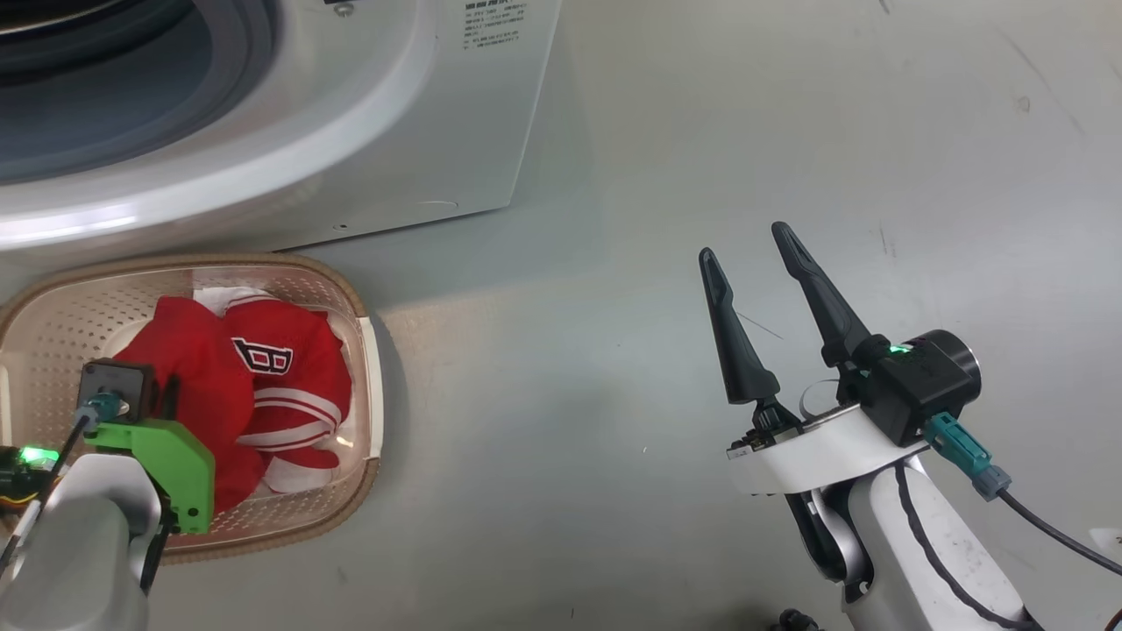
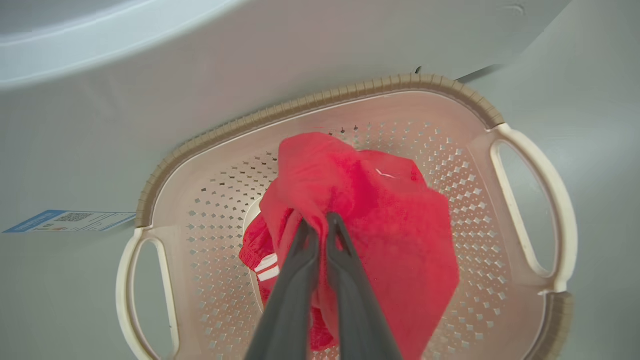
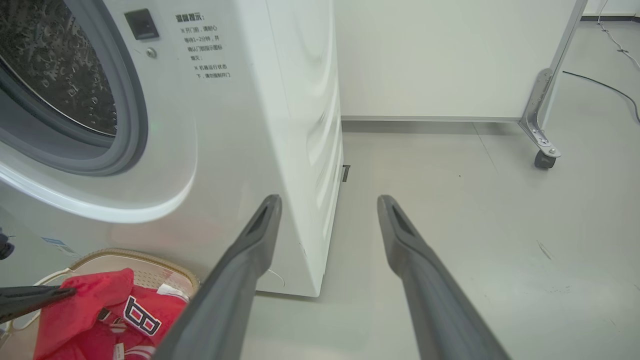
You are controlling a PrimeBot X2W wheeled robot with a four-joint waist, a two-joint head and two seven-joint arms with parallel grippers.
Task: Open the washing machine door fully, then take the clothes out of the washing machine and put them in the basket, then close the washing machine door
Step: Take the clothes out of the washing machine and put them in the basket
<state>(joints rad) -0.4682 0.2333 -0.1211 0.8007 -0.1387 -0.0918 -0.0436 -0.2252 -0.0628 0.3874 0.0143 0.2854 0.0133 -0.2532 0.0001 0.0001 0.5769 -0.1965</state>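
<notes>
Overall light: bright, white and even in all three views.
Glare: a bright strip lies along the front ring of the washing machine (image 1: 368,131), at the left in the head view.
Shadows: soft; the basket (image 1: 263,259) darkens the floor (image 1: 614,394) at its right side.
Colour cast: the clothes (image 2: 380,220) tint the basket wall pink.
Small lights: green lamps (image 1: 896,350) glow on both wrists.
Focus: the left gripper (image 2: 320,222) looks soft near the lens; the print on the machine is sharp.
Distortion: straight edges bend toward the borders of both wrist views.
</notes>
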